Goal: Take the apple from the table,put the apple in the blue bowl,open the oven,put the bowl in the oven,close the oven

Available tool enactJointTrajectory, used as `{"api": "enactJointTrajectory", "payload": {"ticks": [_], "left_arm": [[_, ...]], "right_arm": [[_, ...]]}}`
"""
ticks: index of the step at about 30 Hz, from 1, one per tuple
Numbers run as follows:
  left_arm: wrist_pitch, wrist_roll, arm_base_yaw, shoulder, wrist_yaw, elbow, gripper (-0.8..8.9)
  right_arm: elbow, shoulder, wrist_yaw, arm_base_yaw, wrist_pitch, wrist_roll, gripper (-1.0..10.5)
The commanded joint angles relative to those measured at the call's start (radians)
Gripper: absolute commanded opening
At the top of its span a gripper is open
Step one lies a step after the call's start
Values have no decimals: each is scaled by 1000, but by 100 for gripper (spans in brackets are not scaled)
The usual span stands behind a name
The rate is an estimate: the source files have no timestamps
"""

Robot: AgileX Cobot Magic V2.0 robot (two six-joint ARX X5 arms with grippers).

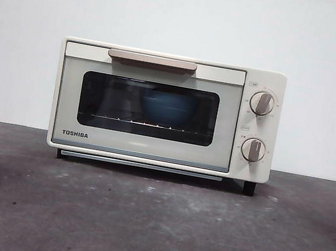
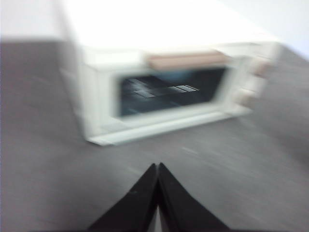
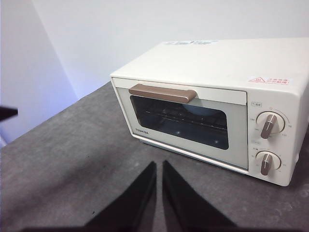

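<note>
Oven (image 1: 166, 109) door shut, blue bowl (image 1: 168, 110) seen inside — both grippers (image 2: 158, 166) (image 3: 159, 164) closed, empty, best kept clear.

Blurred oven (image 2: 164, 92), closed left hand (image 2: 158, 166) apart

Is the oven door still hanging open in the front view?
No, the oven door sits flush and shut, its beige handle up at the top, with the blue bowl visible behind the glass.
</note>
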Motion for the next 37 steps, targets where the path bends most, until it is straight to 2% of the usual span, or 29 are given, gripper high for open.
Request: {"api": "enactJointTrajectory", "payload": {"ticks": [1,9,13,19,28,37], "left_arm": [[70,146,54,-32,-118,-15,8],[278,165,263,-208,-134,-214,8],[326,133,317,-310,-134,-346,8],[316,118,335,-407,-134,-481,8],[241,94,335,-497,-134,-590,8],[249,10,335,-497,-132,-640,7]], "right_arm": [[4,2,4,10,12,-8,5],[4,2,4,10,14,-8,5],[4,2,4,10,15,-8,5],[4,2,4,10,16,-8,5],[4,2,4,10,16,-8,5],[4,2,4,10,16,-8,5]]}}
